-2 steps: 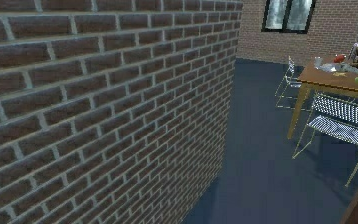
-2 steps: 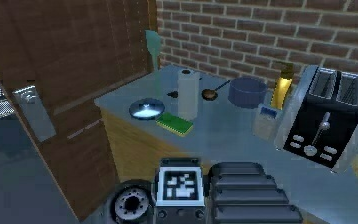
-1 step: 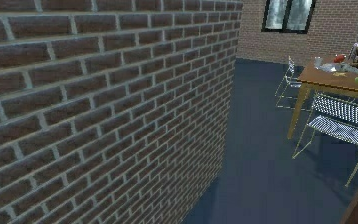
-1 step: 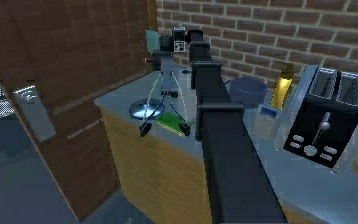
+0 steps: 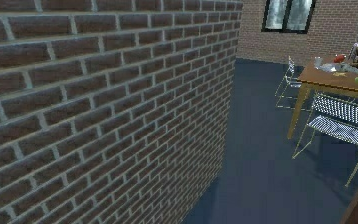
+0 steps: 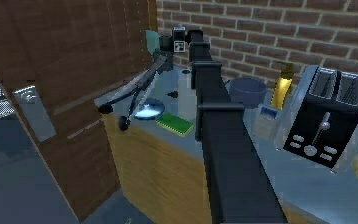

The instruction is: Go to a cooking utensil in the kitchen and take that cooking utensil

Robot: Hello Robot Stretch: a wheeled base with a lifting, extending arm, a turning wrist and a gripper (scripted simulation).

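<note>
**Fwd view**
Wall: red-brown brick wall, close up, across left + middle.
Floor: dark blue floor, runs beside wall toward back of rm.
Table: light wooden table at right edge.
Chairs: white wire chairs, one just in front of table, another at its far end.
Window: dark-framed window, top right, in far brick wall.

**Arm side view**
Arm: dark square arm bar, rises from bottom edge over the counter.
Counter: wood-fronted counter w/ grey top, set against brick wall.
Gripper: gripper at counter's left end, thin fingers pointing down-left. Can't tell if it holds anything.
Utensil: shiny grey round-bowled utensil, on counter top at left end, right by the gripper. Touching or not, can't tell.
Pad: flat green rectangular pad, just right of utensil.
Pot: dark round pot, right of arm, near wall.
Bottle: yellow upright bottle, btw pot + toaster.
Toaster: black-and-silver two-slot toaster, at right.
Door: brown wooden door w/ metal handle plate, left of counter.
</note>
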